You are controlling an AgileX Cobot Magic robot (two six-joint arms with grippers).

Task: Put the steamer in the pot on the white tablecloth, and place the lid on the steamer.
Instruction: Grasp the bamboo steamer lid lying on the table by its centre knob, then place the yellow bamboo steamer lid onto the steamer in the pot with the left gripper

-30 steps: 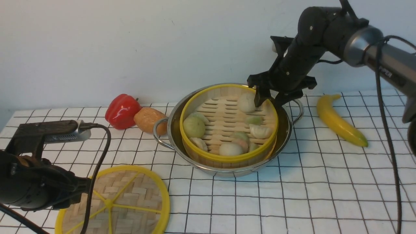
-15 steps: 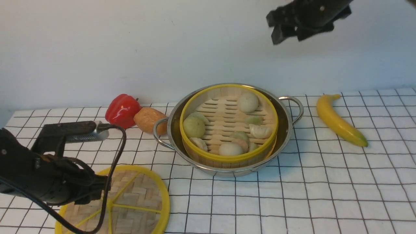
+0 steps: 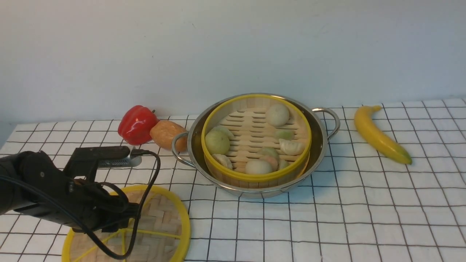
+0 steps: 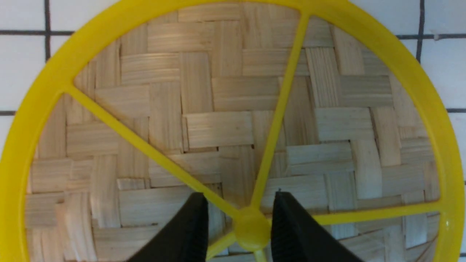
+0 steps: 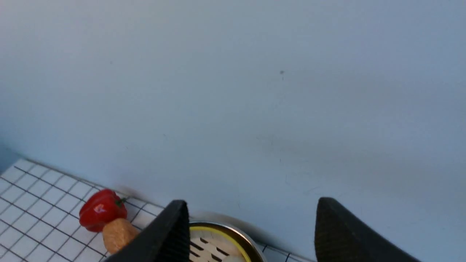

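Observation:
The steamer [image 3: 255, 177], a bamboo basket with a yellow rim and small buns inside, sits in the shiny pot [image 3: 321, 145] on the white tablecloth [image 3: 364, 203]. The lid [image 3: 164, 218], a flat woven disc with yellow spokes, lies on the cloth at the near left. My left gripper [image 4: 238, 196] hovers open just above the lid [image 4: 218, 91], its two black fingers on either side of the yellow centre hub [image 4: 251, 229]. My right gripper [image 5: 252, 202] is open and empty, high up facing the wall. It is out of the front view, with the pot's rim [image 5: 233, 227] far below it.
A red pepper [image 3: 136, 123] and an orange-brown roll [image 3: 167, 134] lie left of the pot near the wall. A banana [image 3: 378, 134] lies to the pot's right. The left arm's cable loops over the lid's near side.
My right arm rose from the steamer's far rim and left the front view. My left arm moved right until its gripper was over the lid's centre.

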